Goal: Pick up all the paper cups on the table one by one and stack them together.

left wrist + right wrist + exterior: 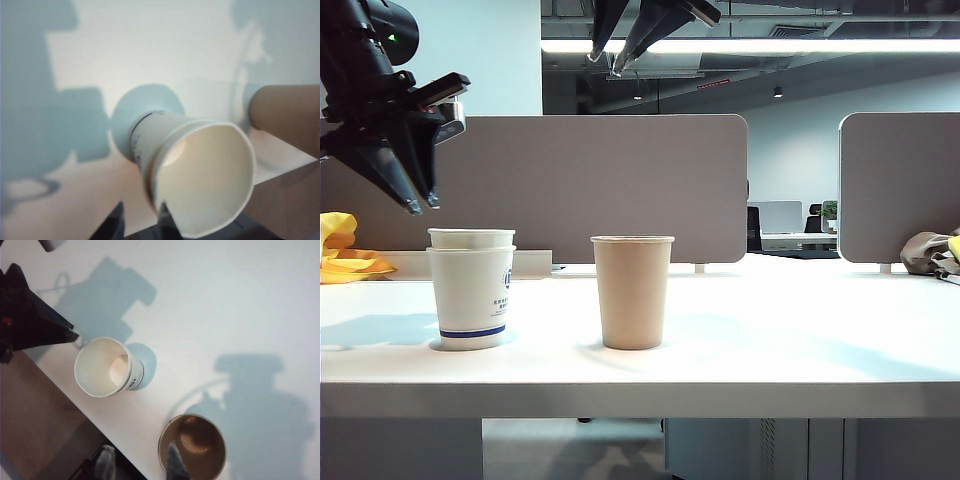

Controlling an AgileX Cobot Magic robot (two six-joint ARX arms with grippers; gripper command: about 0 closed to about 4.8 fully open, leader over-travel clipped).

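**Two white cups nested on the desk, brown cup apart, both grippers raised**

The left gripper (415,205) was seen at the upper left of the exterior view, hanging above and slightly left of the nested white cups (471,288), its dark fingers pointed down and to the right, clear of the rims. Its jaws were parted and nothing was held between them; in the left wrist view only the finger tips (116,224) were visible at the lower edge, beside the open mouth of the white cups (200,180). The right gripper (620,55) was found at the top centre of the exterior view, high above the table, its fingers angled downward. Its jaws were partly open and empty; in the right wrist view two grey fingertips (175,462) appeared at the bottom edge, one overlapping the mouth of the brown cup (192,450).

On the white table (770,340), one white cup was seated inside another with a blue band at the left, upright. The tan-brown cup (632,292) stood upright near the centre, apart from the white pair. Grey-brown divider panels (610,185) were set behind the desk. A yellow cloth (345,255) lay at the far left, and a crumpled grey item (928,252) at the far right. An office with ceiling strip lighting (770,45) was visible beyond.
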